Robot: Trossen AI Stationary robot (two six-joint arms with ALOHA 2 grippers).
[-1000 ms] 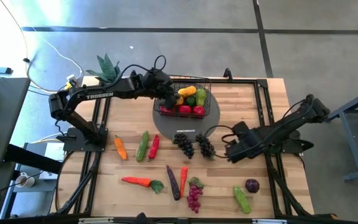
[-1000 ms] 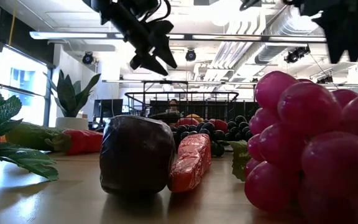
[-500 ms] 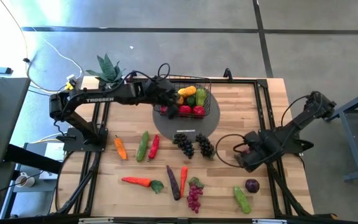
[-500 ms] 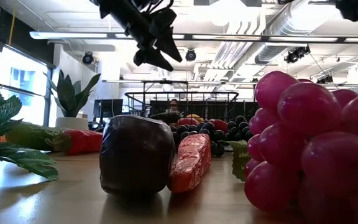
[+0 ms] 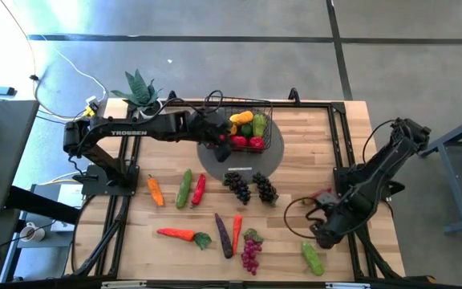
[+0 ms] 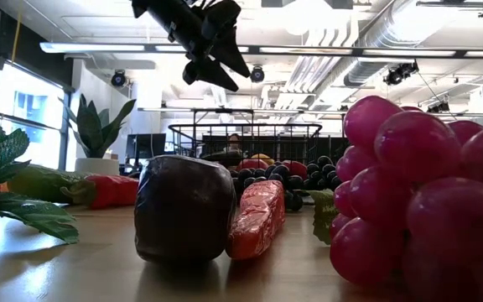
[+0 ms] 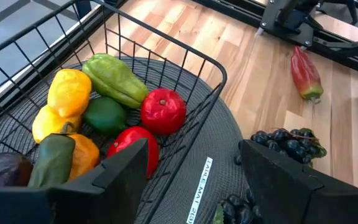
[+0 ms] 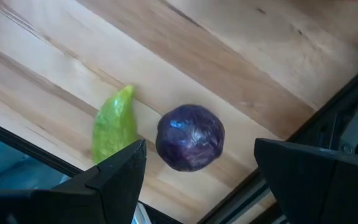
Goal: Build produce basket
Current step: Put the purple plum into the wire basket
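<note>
Several toy pieces, among them red apples (image 7: 163, 111), yellow lemons (image 7: 69, 93) and a green pepper (image 7: 118, 79), already sit in the black wire-mesh rectangular basket (image 5: 249, 106) on the flat grey round disc (image 5: 271, 156) at the table's far middle, while much produce lies loose on the wood. Left gripper (image 7: 191, 165) hovers at the basket's near-left edge, fingers wide and empty, apparently having nothing to deliver. Right gripper (image 8: 197, 165), spread wide, hangs over the round dark purple cabbage-like ball (image 8: 190, 137) beside a light green pod (image 8: 112, 127) near the table's front right corner, evidently lined up to take it.
</note>
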